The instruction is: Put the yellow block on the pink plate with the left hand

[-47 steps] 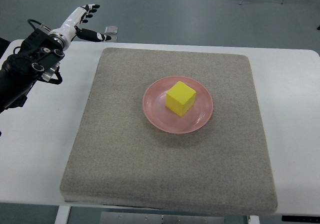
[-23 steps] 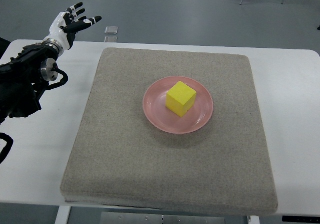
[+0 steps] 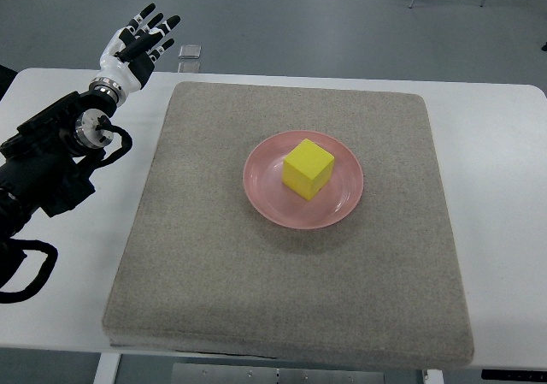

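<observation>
Block (image 3: pixel 308 168) sits on plate (image 3: pixel 265 197); left hand (image 3: pixel 134 49) over desk's (image 3: pixel 504 187) far-left corner, fingers (image 3: pixel 150 14) apart, empty.

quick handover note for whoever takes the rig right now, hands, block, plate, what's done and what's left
Left hand: open, holding nothing, raised over the table's far left corner, well clear of the mat.
Right hand: not in view.
Yellow block: sits on the pink plate, which is on the grey mat.
Done: block is placed and released.
Left: nothing apparent beyond parking the left arm.

No legible text, label, brand, number or sign on anything here.
</observation>
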Controlling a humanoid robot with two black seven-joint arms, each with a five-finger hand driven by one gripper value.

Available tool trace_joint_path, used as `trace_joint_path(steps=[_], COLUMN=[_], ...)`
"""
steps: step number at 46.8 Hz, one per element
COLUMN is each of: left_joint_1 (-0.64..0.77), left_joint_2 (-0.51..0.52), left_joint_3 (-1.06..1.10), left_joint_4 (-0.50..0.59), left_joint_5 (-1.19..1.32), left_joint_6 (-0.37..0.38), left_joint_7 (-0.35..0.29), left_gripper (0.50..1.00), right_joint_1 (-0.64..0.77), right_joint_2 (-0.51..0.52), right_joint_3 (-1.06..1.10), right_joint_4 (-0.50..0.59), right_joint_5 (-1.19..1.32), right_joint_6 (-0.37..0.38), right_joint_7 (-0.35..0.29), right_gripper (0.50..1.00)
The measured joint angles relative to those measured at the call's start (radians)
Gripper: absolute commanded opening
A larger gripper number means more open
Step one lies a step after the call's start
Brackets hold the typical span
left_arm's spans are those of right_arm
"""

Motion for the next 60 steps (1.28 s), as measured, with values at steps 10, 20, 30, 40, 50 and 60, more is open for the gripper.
trace_joint_path(steps=[10, 20, 30, 40, 50, 60], left_joint_1=[0.0, -0.003, -0.003, -0.007, -0.011, -0.012], left_joint_2=[-0.002, 0.0, 0.0, 0.0, 0.0, -0.002], left_joint_3=[-0.007, -0.006, -0.007, -0.006, -0.006, -0.006], left_joint_4=[-0.002, -0.003, -0.004, -0.002, -0.004, -0.008], left_joint_5=[-0.004, -0.005, -0.005, -0.003, -0.003, -0.003], left_joint_6=[-0.01, -0.007, -0.001, -0.001, -0.001, -0.001], left_joint_7=[-0.001, -0.001, -0.001, -0.023, -0.037, -0.037], left_gripper=[0.964, 0.981, 0.981, 0.981, 0.984, 0.981], right_joint_1=[0.0, 0.0, 0.0, 0.0, 0.0, 0.0], right_joint_2=[0.0, 0.0, 0.0, 0.0, 0.0, 0.0], right_joint_3=[0.0, 0.0, 0.0, 0.0, -0.001, -0.004], right_joint_4=[0.0, 0.0, 0.0, 0.0, 0.0, 0.0], right_joint_5=[0.0, 0.0, 0.0, 0.0, 0.0, 0.0], right_joint_6=[0.0, 0.0, 0.0, 0.0, 0.001, 0.001], right_joint_7=[0.0, 0.0, 0.0, 0.0, 0.001, 0.001], right_gripper=[0.924, 0.924, 0.924, 0.924, 0.924, 0.924])
